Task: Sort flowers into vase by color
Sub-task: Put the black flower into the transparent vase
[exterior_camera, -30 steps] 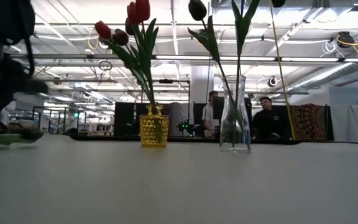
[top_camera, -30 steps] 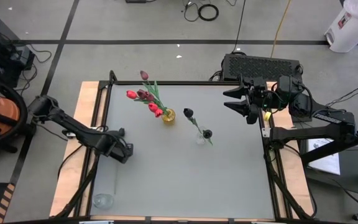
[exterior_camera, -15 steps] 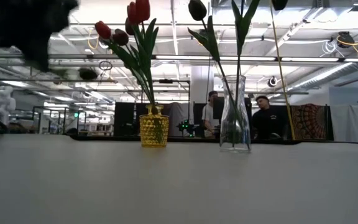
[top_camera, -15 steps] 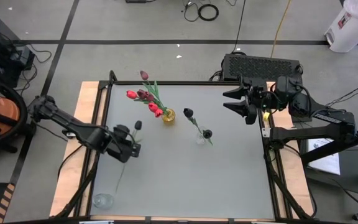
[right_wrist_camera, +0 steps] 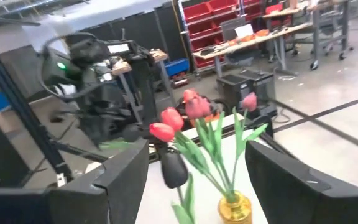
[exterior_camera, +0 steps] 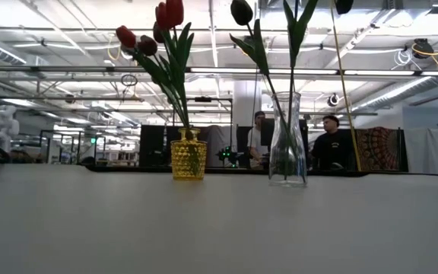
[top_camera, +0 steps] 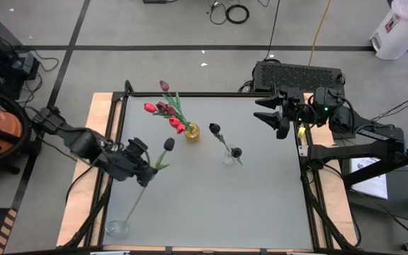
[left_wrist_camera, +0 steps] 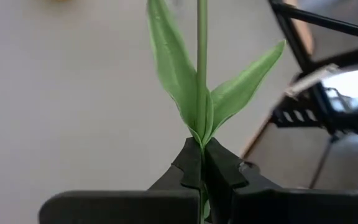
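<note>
Lifting a dark tulip [top_camera: 168,144] off the table, the left gripper [top_camera: 146,170] has risen at the middle left of the high view. A second ago it sat lower with no flower showing. That means one more flower is on its way to a vase. The left gripper is clenched tight on the green stem [left_wrist_camera: 201,74], just under two long leaves. The tulip has a small near-black head and a thin stem that runs down toward a clear glass [top_camera: 117,228] at the lower left. The yellow vase [top_camera: 191,132] holds the red and pink tulips. The clear vase [top_camera: 229,156] in the middle holds two dark ones. The right gripper [top_camera: 273,117] waits at the upper right, spread wide and empty.
</note>
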Robot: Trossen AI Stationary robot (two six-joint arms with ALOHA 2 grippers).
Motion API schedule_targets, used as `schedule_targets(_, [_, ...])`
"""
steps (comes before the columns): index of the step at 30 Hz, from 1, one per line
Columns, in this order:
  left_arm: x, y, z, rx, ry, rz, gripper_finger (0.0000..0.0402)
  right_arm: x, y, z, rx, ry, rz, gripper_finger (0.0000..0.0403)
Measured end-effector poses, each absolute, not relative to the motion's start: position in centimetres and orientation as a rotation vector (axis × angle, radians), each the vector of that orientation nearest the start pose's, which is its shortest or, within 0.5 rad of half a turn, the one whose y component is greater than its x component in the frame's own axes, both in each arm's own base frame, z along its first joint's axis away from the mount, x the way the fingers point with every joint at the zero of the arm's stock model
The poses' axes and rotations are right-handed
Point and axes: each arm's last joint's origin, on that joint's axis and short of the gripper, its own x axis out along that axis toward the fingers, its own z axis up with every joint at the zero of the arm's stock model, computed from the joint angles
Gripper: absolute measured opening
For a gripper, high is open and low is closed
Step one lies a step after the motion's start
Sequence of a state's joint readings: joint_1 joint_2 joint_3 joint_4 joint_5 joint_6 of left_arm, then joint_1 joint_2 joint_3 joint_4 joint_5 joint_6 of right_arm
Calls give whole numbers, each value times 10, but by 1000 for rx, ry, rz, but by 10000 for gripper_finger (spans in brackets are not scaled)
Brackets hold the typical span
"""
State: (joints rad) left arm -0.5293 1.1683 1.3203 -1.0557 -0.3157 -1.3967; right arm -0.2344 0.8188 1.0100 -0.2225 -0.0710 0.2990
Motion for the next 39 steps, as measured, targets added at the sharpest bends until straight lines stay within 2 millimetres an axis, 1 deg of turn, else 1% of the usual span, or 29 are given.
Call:
schedule_targets(5, [180, -105, 386, -896, 753, 283, 4, 161, -38, 399, 279, 1, -213, 258])
schedule_targets(7, [182, -107, 393, -851, 700, 237, 4, 161, -38, 399, 283, 0, -214, 258])
schedule_targets(10, [185, -104, 405, -754, 594, 217, 4, 161, -38, 399, 333, -5, -214, 258])
schedule_targets(17, [201, -83, 418, -573, 433, 250, 4, 161, -38, 401, 435, -32, -209, 258])
schedule_targets(26, [223, -49, 439, -452, 243, 219, 4, 165, -38, 407, 484, -105, -162, 258])
schedule_targets(29, [227, -39, 443, -438, 206, 206, 4, 170, -38, 411, 484, -154, -131, 258])
schedule_targets(32, [236, -32, 445, -427, 173, 179, 4, 178, -37, 413, 488, -185, -92, 258])
schedule_targets(39, [265, -19, 440, -409, 137, 114, 3, 200, -35, 413, 477, -229, -44, 258])
